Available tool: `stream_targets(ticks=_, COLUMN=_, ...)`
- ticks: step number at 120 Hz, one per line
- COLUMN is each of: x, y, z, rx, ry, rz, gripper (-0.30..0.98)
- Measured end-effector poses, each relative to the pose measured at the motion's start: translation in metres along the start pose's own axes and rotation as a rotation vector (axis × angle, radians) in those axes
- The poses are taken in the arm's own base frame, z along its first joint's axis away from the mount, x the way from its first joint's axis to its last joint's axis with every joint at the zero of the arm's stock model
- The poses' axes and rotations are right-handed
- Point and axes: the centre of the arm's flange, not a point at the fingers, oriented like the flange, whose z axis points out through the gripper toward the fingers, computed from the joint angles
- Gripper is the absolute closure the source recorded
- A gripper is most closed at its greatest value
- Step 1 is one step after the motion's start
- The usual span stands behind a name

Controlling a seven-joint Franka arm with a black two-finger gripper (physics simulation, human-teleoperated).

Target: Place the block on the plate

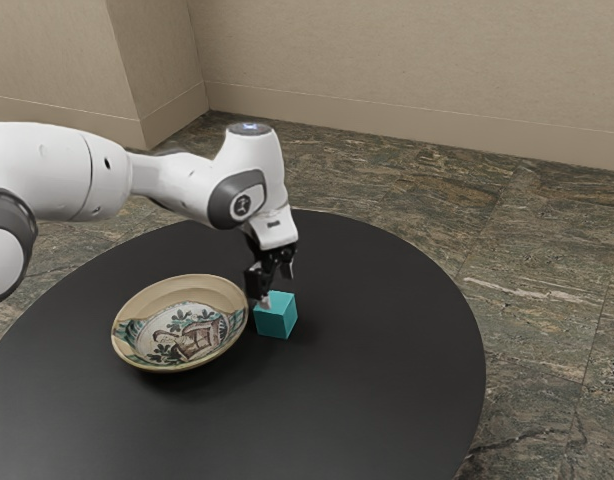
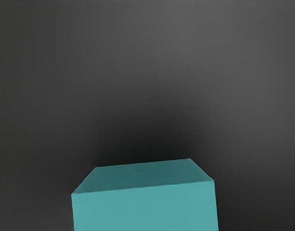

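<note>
Block (image 1: pixel 276 318) right below the open claw (image 1: pixel 277 289)!
It's on the black table (image 1: pixel 387 370), directly under the hand; fingers wide apart, nothing gripped, looks like straight down next. Wrist view adds the block's slight skew; exterior view gives the plate (image 1: pixel 174 287), just beside it, toward the exterior view's left.

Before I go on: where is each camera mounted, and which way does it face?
Exterior view: off to the arm's side, looking down across the round black table at the painted plate and teal block, with floor and wall beyond. The white arm enters from the exterior view's left, its end effector at the block.
Wrist view: on the arm's hand, looking down at the block's top, one of its sides and the bare tabletop around it.
Shared: the block and the black tabletop.
</note>
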Motion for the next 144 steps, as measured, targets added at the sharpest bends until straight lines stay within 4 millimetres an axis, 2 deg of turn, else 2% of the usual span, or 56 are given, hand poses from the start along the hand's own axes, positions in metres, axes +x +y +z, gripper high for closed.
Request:
stream_targets(ticks=33, x=-0.013, y=-0.007, z=0.016, rx=-0.016, ry=0.002, rz=-0.007, gripper=0.00)
stream_targets(ticks=46, x=-0.015, y=-0.007, z=0.028, rx=-0.033, ry=0.001, rz=-0.006, gripper=0.00)
stream_targets(ticks=69, x=-0.016, y=-0.006, z=0.036, rx=-0.045, ry=0.001, rz=-0.004, gripper=0.00)
stream_targets(ticks=99, x=-0.019, y=-0.008, z=0.044, rx=-0.038, ry=0.008, rz=-0.008, gripper=0.12)
stream_targets(ticks=121, x=-0.030, y=-0.011, z=0.052, rx=-0.025, ry=0.016, rz=-0.027, gripper=0.18)
stream_targets(ticks=144, x=-0.035, y=-0.014, z=0.051, rx=-0.006, ry=0.021, rz=-0.034, gripper=0.24)
